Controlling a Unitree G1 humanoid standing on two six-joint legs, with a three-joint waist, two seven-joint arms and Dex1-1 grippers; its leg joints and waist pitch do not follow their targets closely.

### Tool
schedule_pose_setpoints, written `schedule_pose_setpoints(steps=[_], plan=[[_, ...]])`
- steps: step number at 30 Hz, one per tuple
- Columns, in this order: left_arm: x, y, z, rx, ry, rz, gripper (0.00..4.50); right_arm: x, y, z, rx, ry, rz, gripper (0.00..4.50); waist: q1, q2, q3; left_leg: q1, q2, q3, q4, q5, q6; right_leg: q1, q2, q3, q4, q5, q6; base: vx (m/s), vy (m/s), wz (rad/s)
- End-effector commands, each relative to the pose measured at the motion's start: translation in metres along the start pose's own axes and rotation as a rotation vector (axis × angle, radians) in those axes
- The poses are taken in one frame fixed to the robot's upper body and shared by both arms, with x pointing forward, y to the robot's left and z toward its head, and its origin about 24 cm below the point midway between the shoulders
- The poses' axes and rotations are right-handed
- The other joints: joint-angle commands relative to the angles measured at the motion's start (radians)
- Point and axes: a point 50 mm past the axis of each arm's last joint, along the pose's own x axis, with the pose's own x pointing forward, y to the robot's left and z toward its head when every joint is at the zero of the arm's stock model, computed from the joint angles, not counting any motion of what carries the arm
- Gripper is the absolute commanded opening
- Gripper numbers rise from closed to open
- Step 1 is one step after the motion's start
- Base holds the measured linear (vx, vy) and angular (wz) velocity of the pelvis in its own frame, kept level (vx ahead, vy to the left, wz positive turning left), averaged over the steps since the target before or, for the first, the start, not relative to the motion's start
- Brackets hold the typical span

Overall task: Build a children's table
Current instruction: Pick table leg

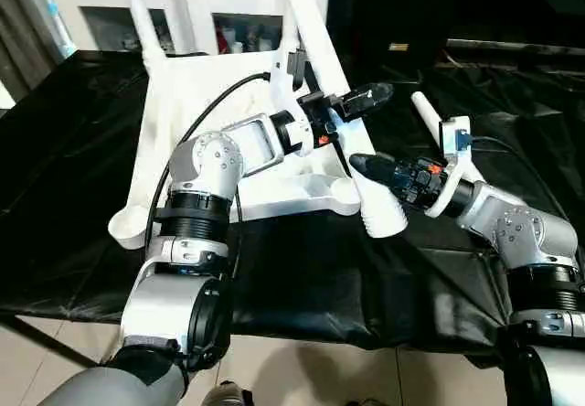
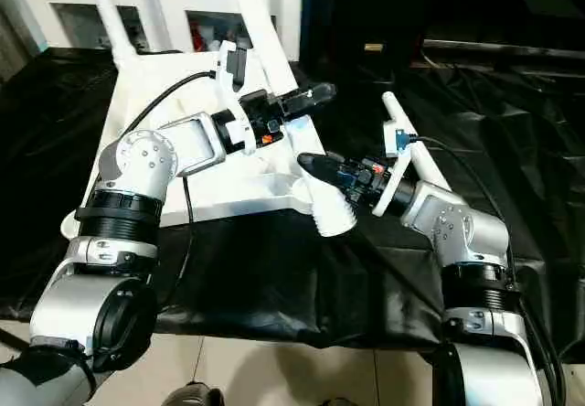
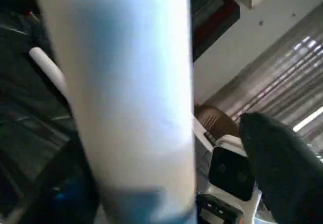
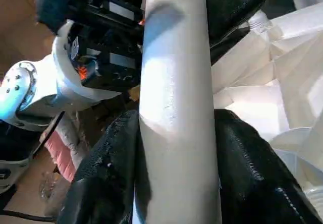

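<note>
The white tabletop (image 1: 192, 113) lies upside down on the black-draped table. One leg (image 1: 137, 13) stands upright in its far left corner. A second leg (image 1: 324, 54) slants over the tabletop's right edge, its ribbed lower end (image 1: 384, 219) hanging just past the near right corner socket (image 1: 340, 203). My right gripper (image 1: 366, 164) is shut on this leg low down, with black fingers (image 4: 252, 158) pressed against both sides. My left gripper (image 1: 361, 104) sits higher up around the same leg (image 3: 131, 93), open, one finger (image 3: 282, 168) standing clear of it. A third leg (image 1: 425, 113) lies on the cloth behind my right wrist.
The black cloth (image 1: 73, 150) covers the work table, whose front edge runs just in front of my arms above the tiled floor (image 1: 292, 369). A white cabinet with glass doors (image 1: 210, 13) stands behind the table. Dark equipment (image 1: 512, 49) sits at the back right.
</note>
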Motion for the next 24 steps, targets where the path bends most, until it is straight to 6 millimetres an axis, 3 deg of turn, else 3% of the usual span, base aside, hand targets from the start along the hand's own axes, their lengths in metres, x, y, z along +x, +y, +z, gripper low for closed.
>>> schedule_pose_setpoints(steps=[1, 6, 16, 17, 19, 20, 24], plan=[[0.0015, -0.0069, 0.0024, -0.003, -0.018, -0.025, 3.99, 0.0007, 0.0013, 0.0013, -0.007, -0.004, -0.007, 1.84, 0.003, -0.029, -0.093, 0.020, 0.008, -0.006, -0.062, -0.132, 0.063, 0.061, -0.038, 0.019, -0.075, -0.215, -0.211, 0.000, 0.000, 0.00], [0.0018, -0.0080, 0.0017, -0.030, -0.042, -0.036, 3.53, 0.0016, 0.0003, 0.0020, -0.003, -0.011, -0.016, 1.84, 0.004, -0.031, -0.095, 0.019, 0.008, -0.006, -0.060, -0.113, 0.077, 0.063, -0.038, 0.018, -0.071, -0.175, -0.228, 0.000, 0.000, 0.00], [0.0021, -0.0099, 0.0013, -0.011, -0.049, -0.046, 2.91, 0.0029, 0.0008, 0.0038, -0.004, -0.017, -0.015, 1.84, 0.004, -0.031, -0.093, 0.019, 0.008, -0.006, -0.062, -0.126, 0.068, 0.063, -0.038, 0.018, -0.075, -0.204, -0.211, 0.000, 0.000, 0.00], [0.0021, -0.0096, 0.0015, -0.004, -0.050, -0.044, 2.82, 0.0031, 0.0008, 0.0038, -0.004, -0.018, -0.015, 1.84, 0.005, -0.025, -0.094, 0.019, 0.008, -0.007, -0.062, -0.125, 0.067, 0.063, -0.039, 0.018, -0.074, -0.200, -0.211, 0.000, 0.000, 0.00], [0.0020, -0.0095, 0.0019, 0.000, -0.051, -0.043, 2.53, 0.0034, 0.0007, 0.0041, -0.006, -0.022, -0.015, 1.84, 0.004, -0.028, -0.094, 0.019, 0.008, -0.007, -0.062, -0.123, 0.066, 0.063, -0.038, 0.018, -0.074, -0.188, -0.214, 0.000, 0.000, 0.00], [0.0020, -0.0095, 0.0022, 0.002, -0.051, -0.044, 2.50, 0.0036, 0.0006, 0.0042, -0.007, -0.025, -0.016, 1.84, 0.005, -0.023, -0.094, 0.019, 0.008, -0.007, -0.062, -0.123, 0.066, 0.063, -0.038, 0.018, -0.073, -0.185, -0.216, 0.000, 0.000, 0.00], [0.0019, -0.0100, 0.0028, 0.018, -0.046, -0.047, 2.09, 0.0040, 0.0005, 0.0044, -0.011, -0.028, -0.017, 1.84, 0.003, -0.023, -0.094, 0.020, 0.008, -0.007, -0.062, -0.130, 0.064, 0.063, -0.037, 0.018, -0.073, -0.175, -0.223, 0.000, 0.000, 0.00]])
